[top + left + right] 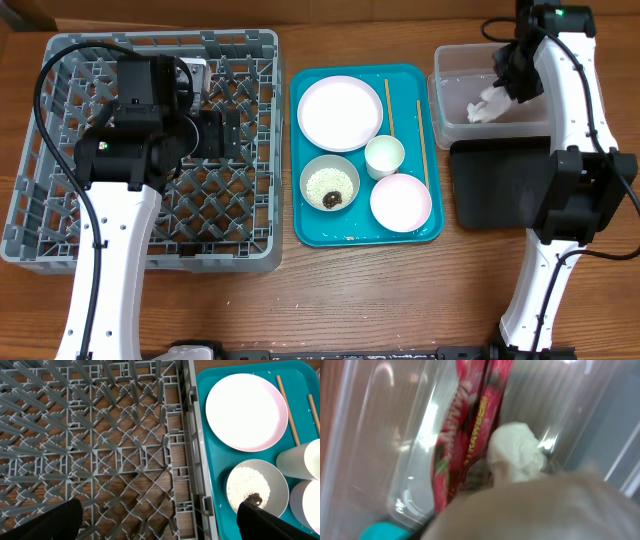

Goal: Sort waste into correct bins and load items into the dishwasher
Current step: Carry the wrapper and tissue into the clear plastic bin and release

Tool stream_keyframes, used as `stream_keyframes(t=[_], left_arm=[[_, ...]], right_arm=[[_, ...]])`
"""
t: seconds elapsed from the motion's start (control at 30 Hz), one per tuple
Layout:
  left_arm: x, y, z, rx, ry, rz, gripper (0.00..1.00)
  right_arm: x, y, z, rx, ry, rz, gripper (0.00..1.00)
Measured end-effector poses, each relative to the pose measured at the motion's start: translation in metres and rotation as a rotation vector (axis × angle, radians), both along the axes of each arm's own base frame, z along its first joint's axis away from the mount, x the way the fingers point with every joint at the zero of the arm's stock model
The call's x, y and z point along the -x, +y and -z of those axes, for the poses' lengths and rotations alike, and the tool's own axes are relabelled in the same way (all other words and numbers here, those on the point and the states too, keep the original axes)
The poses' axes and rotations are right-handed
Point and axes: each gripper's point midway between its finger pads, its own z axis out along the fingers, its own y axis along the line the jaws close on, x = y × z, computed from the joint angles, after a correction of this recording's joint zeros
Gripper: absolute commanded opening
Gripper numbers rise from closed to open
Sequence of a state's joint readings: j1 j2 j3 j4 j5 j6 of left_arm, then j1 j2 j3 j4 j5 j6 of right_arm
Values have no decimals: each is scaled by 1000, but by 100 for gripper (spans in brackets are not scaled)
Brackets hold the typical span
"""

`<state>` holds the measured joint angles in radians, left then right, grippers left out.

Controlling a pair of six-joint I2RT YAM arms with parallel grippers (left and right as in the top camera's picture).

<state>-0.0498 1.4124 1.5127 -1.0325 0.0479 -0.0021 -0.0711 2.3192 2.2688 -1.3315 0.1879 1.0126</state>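
With the right gripper (508,88), finger spread indiscernible, over the clear tub (462,50) at the table's 2 o'clock, I judged the crumpled napkin (488,104) should drop well inside the walls beside the red wrapper (470,420); the left gripper (160,517) hung wide open, empty, above the dish rack (140,262).

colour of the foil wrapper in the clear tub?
The small foil wrapper is red with pale lettering; the right wrist view shows it best.

Warm brown wooden tabletop (330,300) (grain along its length) under soft, even light
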Motion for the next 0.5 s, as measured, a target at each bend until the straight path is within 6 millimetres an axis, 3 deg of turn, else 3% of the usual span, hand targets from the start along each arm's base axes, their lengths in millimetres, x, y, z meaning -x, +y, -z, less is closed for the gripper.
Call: stream_keyframes(t=[0.2, 0.3, 0.4, 0.5], left_arm=[[0, 0, 0, 0, 0, 0, 100], [0, 0, 0, 0, 0, 0, 100], [0, 0, 0, 0, 0, 0, 100], [0, 0, 0, 0, 0, 0, 100]], right_arm=[[0, 0, 2, 2, 4, -21, 67], [-2, 4, -1, -6, 4, -82, 82], [-3, 10, -18, -16, -3, -170, 90], [-1, 21, -50, -30, -27, -322, 91]])
